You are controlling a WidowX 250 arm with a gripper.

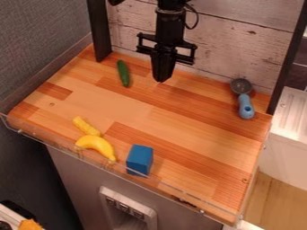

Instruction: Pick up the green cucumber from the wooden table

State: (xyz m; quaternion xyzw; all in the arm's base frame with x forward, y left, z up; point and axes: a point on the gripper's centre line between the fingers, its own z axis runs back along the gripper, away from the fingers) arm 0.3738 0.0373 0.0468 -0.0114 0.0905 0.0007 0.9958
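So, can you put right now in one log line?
hand over wooden top, cucumber nearest | front: yellow piece, banana, blue block | picture's right: scoop, blue handle

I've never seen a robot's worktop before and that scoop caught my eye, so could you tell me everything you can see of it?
The scoop has a round, dark grey bowl, seemingly metal, and a short, light-blue handle, probably plastic, with a hole towards its end. It lies by the right back corner of the wooden worktop, bowl towards the whitish plank wall, handle towards the camera. Whether the bowl touches the wall is hard to tell. The gripper hangs well apart from it.
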